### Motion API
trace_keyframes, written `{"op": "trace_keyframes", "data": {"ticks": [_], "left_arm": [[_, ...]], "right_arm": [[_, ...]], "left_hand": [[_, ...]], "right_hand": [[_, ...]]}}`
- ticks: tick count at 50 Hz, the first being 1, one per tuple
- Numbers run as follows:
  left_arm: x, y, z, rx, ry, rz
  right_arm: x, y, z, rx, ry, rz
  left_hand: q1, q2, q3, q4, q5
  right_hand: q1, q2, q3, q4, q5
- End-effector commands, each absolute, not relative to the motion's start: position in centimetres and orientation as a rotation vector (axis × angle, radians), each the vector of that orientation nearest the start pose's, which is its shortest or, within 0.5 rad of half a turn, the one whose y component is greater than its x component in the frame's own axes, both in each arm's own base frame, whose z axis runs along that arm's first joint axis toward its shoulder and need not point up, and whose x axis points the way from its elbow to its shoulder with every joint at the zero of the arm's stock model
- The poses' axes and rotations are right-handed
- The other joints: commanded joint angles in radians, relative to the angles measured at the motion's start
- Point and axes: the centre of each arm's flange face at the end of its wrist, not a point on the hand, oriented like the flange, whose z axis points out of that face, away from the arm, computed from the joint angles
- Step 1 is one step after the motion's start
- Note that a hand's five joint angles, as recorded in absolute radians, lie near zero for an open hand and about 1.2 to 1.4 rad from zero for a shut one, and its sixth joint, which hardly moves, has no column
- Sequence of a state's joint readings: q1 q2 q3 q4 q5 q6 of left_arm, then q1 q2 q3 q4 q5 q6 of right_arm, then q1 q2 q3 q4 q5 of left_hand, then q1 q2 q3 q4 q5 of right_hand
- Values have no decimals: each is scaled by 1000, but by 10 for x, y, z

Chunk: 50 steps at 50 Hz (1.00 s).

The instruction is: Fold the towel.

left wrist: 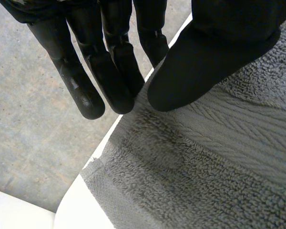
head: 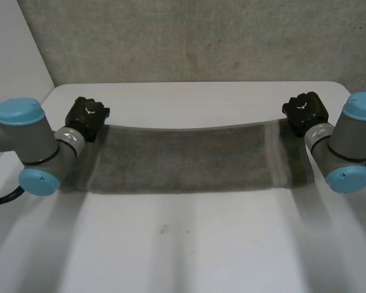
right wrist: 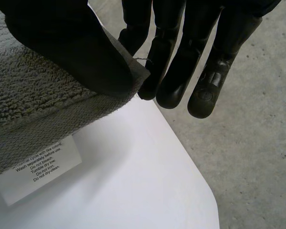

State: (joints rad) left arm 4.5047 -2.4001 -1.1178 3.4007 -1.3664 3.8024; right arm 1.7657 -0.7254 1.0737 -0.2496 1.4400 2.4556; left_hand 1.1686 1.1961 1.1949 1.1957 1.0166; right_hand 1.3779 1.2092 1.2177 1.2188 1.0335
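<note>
Two arms frame the near side of the white bench [head: 183, 244], the left arm [head: 30, 143] and the right arm [head: 354, 146], both grey with light-blue caps. The nearest stretch of bench is bare. Past it a grey towel [head: 183, 159] spreads in a long band from one arm across to the other.

At the towel's far edge, the left hand [head: 87, 116] has its thumb on top of the cloth and its fingers [left wrist: 109, 81] behind the hem, pinching it just short of the corner. The right hand [head: 305, 110] pinches the opposite far corner between its thumb and its fingers [right wrist: 171, 71]. A white care label [right wrist: 35, 167] sticks out from the hem beside that corner.

Beyond the bench's far edge rises a grey wall [head: 183, 36].
</note>
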Motion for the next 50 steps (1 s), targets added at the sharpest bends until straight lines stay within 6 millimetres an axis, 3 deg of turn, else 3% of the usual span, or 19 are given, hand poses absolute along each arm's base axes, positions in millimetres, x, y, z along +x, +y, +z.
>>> {"op": "trace_keyframes", "data": {"ticks": [1, 5, 7, 9, 12, 14, 20, 22, 25, 28, 31, 36, 50], "left_arm": [[-241, -415, 132, 1112, 1977, -1948], [-239, -410, 134, 1093, 1999, -1935], [-237, -401, 148, 1062, 2019, -1955], [-235, -395, 157, 1037, 2043, -1969], [-227, -377, 169, 974, 2116, -1988], [-222, -367, 176, 935, 2148, -2001], [-206, -324, 183, 824, 2287, -2002], [-204, -315, 182, 802, 2311, -2004], [-202, -301, 178, 766, 2349, -2014], [-200, -291, 175, 724, 2379, -2034], [-200, -287, 172, 686, 2394, -2067], [-200, -286, 170, 659, 2379, -2111], [-198, -286, 169, 655, 2378, -2110]], "right_arm": [[234, -428, 148, -1209, 2203, -2249], [234, -425, 163, -1190, 2189, -2274], [234, -420, 172, -1185, 2177, -2288], [229, -407, 185, -1178, 2181, -2288], [226, -400, 189, -1176, 2195, -2280], [220, -380, 198, -1179, 2214, -2253], [214, -347, 190, -1183, 2316, -2073], [210, -328, 180, -1162, 2409, -1885], [201, -319, 168, -1084, 2485, -1759], [196, -318, 162, -1053, 2496, -1727], [193, -318, 151, -1017, 2426, -1701], [193, -324, 142, -990, 2363, -1739], [184, -336, 124, -969, 2397, -1727]], "left_hand": [[-994, -1022, -1020, -1021, -1017], [-994, -1022, -1020, -1021, -1017], [-994, -1022, -1020, -1021, -1017], [-994, -1022, -1020, -1021, -1017], [-994, -1022, -1020, -1021, -1017], [-994, -1022, -1020, -1021, -1017], [-994, -1022, -1020, -1021, -1017], [-994, -1022, -1020, -1021, -1017], [-994, -1022, -1020, -1021, -1017], [-994, -1022, -1020, -1021, -1017], [-994, -1022, -1020, -1021, -1017], [-994, -1022, -1020, -1021, -1017], [-994, -1022, -1020, -1021, -1017]], "right_hand": [[-1203, -1035, -1043, -1044, -1033], [-1203, -1035, -1043, -1044, -1033], [-1203, -1035, -1043, -1044, -1033], [-1203, -1035, -1043, -1044, -1033], [-1203, -1035, -1043, -1044, -1033], [-1203, -1035, -1043, -1044, -1033], [-1203, -1035, -1043, -1044, -1033], [-1203, -1035, -1043, -1044, -1033], [-1094, -925, -934, -935, -924], [-1005, -836, -845, -846, -835], [-768, -600, -608, -609, -598], [-574, -406, -414, -415, -404], [-427, -258, -267, -268, -257]]}}
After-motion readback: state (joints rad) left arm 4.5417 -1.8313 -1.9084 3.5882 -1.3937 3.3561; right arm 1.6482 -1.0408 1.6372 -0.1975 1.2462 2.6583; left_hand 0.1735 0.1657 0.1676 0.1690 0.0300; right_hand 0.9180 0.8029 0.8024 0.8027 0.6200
